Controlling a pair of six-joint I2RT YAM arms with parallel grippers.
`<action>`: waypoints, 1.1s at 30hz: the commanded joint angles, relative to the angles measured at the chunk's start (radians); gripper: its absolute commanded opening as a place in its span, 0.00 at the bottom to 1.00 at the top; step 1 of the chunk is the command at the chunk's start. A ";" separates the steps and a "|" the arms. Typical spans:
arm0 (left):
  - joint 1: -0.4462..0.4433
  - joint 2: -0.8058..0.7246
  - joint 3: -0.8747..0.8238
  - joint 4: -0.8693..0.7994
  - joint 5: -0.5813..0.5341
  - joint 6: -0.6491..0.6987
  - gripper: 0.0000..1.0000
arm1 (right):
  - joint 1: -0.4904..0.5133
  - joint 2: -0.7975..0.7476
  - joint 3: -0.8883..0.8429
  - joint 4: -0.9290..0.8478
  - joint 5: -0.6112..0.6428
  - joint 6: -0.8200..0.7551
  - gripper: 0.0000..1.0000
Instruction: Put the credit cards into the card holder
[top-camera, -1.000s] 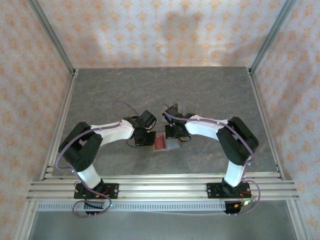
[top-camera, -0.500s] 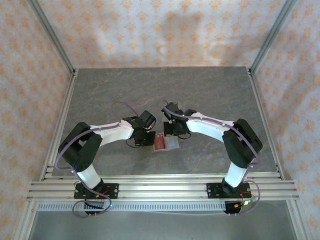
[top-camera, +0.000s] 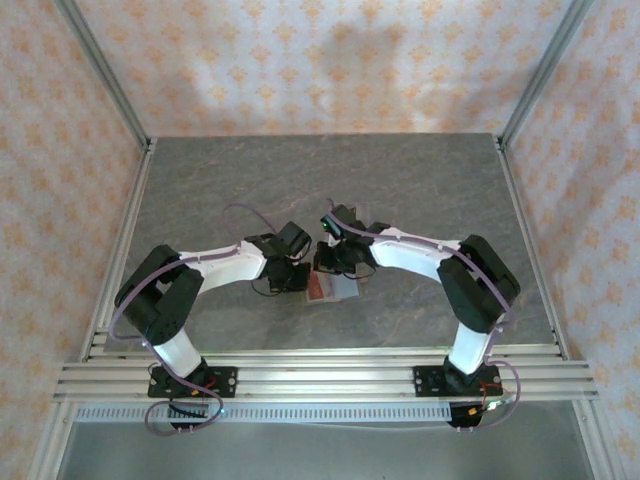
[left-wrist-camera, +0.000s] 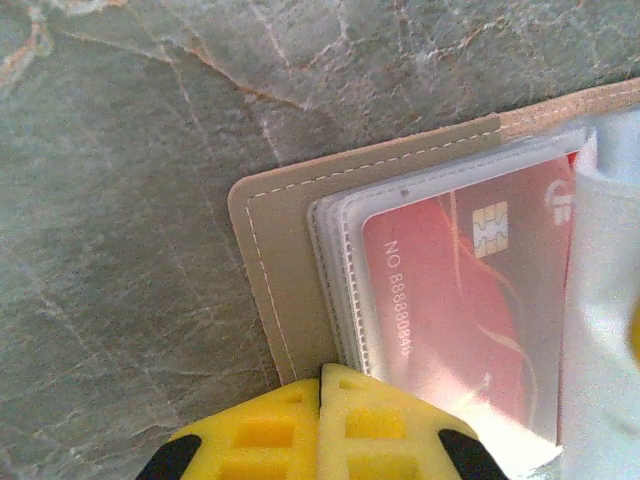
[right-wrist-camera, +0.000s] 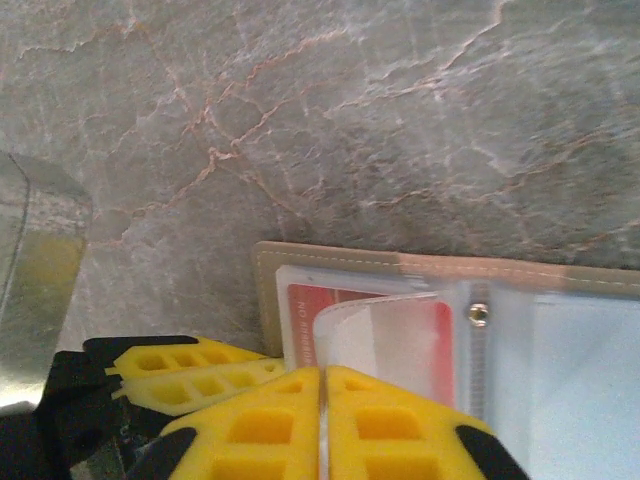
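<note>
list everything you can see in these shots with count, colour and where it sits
table: one, grey marbled, under everything
walls: three, pale with orange pattern, around the table
metal rails: several, silver, near edge under the arm bases
card holder: one, tan, lying open between the hands
clear sleeves: several, transparent, inside the card holder, one curled up
credit card: one seen, red, in a sleeve
left hand: one, yellow fingers, shut, at the card holder's edge
right hand: one, yellow fingers, shut, at the curled sleeve

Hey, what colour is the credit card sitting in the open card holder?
The credit card is red with a gold chip; clearest in the left wrist view.
</note>
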 joint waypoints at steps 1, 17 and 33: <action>0.009 0.024 -0.048 0.003 -0.028 -0.011 0.00 | 0.004 0.030 -0.021 0.104 -0.075 0.072 0.15; 0.033 -0.074 -0.082 -0.025 -0.024 -0.010 0.02 | 0.004 0.031 0.016 0.043 -0.042 0.034 0.20; 0.036 -0.129 -0.002 -0.099 -0.011 0.009 0.24 | 0.004 0.060 0.038 -0.102 0.088 -0.060 0.29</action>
